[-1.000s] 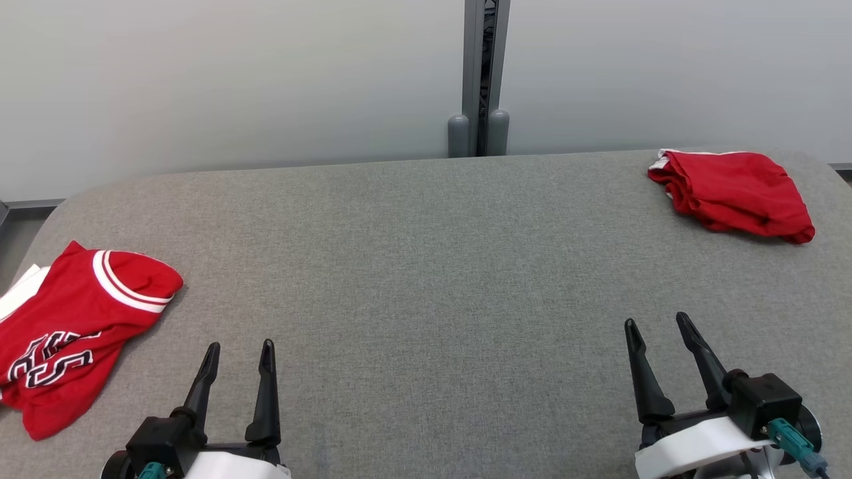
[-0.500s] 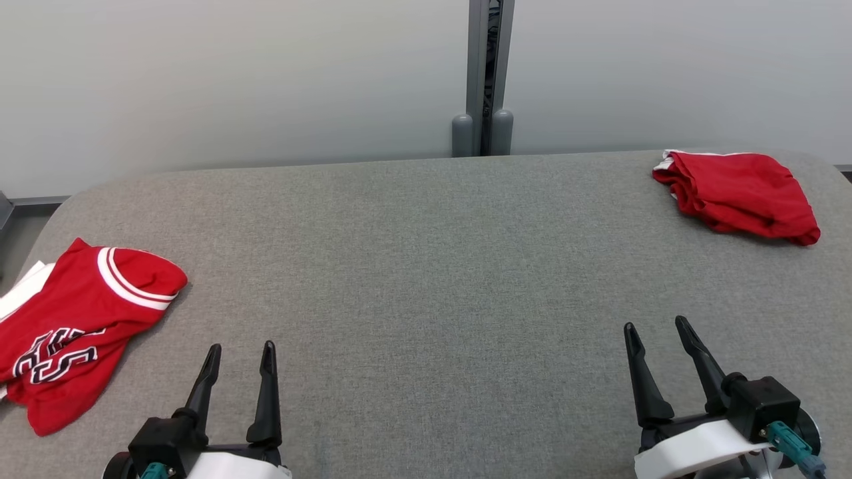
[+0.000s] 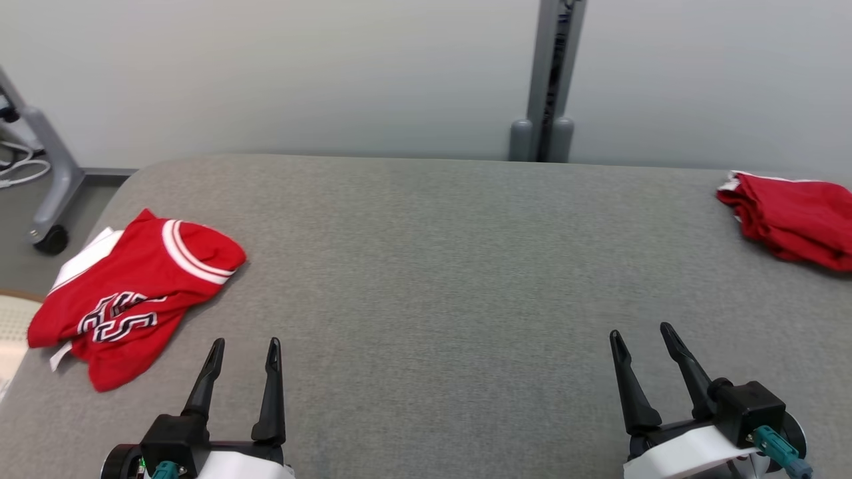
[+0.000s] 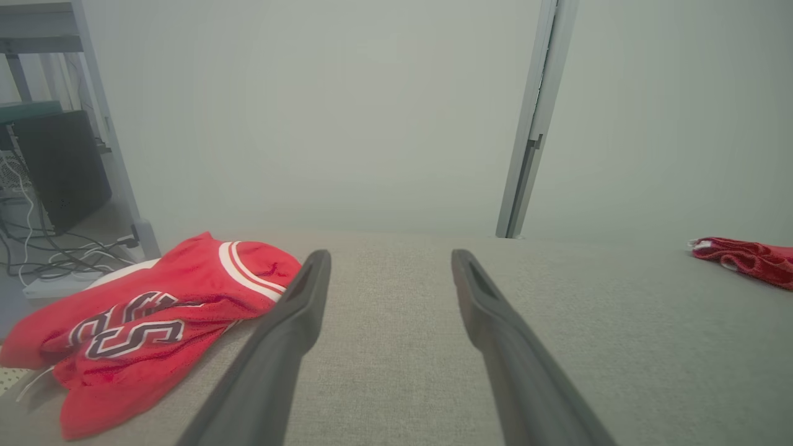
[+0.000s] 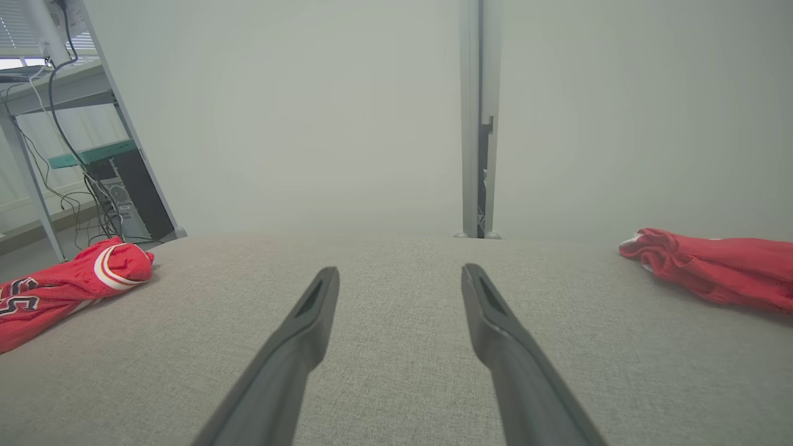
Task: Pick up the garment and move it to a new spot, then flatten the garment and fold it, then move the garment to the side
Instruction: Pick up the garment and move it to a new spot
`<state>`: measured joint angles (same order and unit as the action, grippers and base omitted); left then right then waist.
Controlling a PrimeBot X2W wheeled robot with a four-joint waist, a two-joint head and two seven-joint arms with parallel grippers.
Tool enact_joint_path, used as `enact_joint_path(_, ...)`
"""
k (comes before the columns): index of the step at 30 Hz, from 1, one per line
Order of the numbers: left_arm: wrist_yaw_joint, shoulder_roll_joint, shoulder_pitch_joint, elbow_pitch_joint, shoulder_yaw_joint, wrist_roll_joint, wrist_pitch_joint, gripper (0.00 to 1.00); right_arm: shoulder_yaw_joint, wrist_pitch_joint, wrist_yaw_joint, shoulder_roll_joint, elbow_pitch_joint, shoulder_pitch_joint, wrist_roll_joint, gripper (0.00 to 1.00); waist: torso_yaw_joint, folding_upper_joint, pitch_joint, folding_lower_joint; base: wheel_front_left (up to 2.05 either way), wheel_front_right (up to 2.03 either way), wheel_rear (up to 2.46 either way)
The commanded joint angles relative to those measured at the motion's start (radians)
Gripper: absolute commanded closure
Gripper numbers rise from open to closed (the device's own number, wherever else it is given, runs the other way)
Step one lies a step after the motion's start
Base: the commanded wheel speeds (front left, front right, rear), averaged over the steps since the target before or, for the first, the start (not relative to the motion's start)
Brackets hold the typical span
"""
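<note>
Red jersey point(image 3: 136, 286), crumpled, lies well left of the grey post point(image 3: 549, 73) on the grey fabric tabletop point(image 3: 432, 253). Folded red garment point(image 3: 792, 216) sits right of the post. Left gripper point(image 3: 246, 343) & right gripper point(image 3: 639, 331) both spread wide, nothing held. Risk: a shallow pinch takes one layer only, so the jersey drags & slips off the rounded edge. Pale wall behind, wheeled frame point(image 3: 52, 199) far left of the post

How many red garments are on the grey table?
2. A numbered jersey lies at the left edge of the table; a bunched red garment lies at the far right, partly cut off in the head view.
</note>
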<state>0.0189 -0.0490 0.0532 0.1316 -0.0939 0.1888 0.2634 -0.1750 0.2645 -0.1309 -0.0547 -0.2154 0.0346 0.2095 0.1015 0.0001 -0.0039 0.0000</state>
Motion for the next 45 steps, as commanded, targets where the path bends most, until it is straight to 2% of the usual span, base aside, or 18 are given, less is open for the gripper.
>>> enact_joint_path(1,0.008,-0.004,-0.005,-0.007,0.002,-0.012,0.0,0.0,-0.004,0.001,0.0,-0.001,-0.005,-0.003,0.002,0.0,0.04,-0.0001,0.0,0.0,0.0,0.0,0.0)
enact_joint_path(13,0.031,-0.003,0.018,0.0,0.009,-0.097,0.0,0.0,-0.038,0.001,0.0,0.0,-0.007,-0.002,0.009,0.0,0.188,-0.0001,0.0,0.0,0.0,0.0,0.0)
enact_joint_path(17,0.039,-0.003,0.017,0.002,0.015,-0.089,0.0,0.0,-0.048,0.001,0.0,0.0,-0.005,0.004,0.013,0.0,0.238,-0.0001,0.005,0.0,0.0,0.0,0.0)
enact_joint_path(26,0.045,-0.003,0.017,0.009,0.03,-0.073,0.0,0.0,-0.068,0.001,0.0,-0.004,-0.01,0.002,0.018,0.0,0.304,-0.0001,0.002,0.0,0.0,0.0,0.0)
enact_joint_path(35,0.048,-0.003,0.026,0.006,0.042,-0.055,0.0,0.0,-0.078,0.001,0.0,-0.004,-0.015,-0.001,0.019,0.0,0.339,-0.0001,-0.009,0.0,0.0,0.0,0.0)
enact_joint_path(45,0.063,-0.003,0.021,-0.002,0.038,-0.024,0.0,0.0,-0.08,0.001,0.0,-0.024,-0.012,0.009,0.011,0.0,0.344,-0.0001,0.012,0.0,0.0,0.0,0.0)
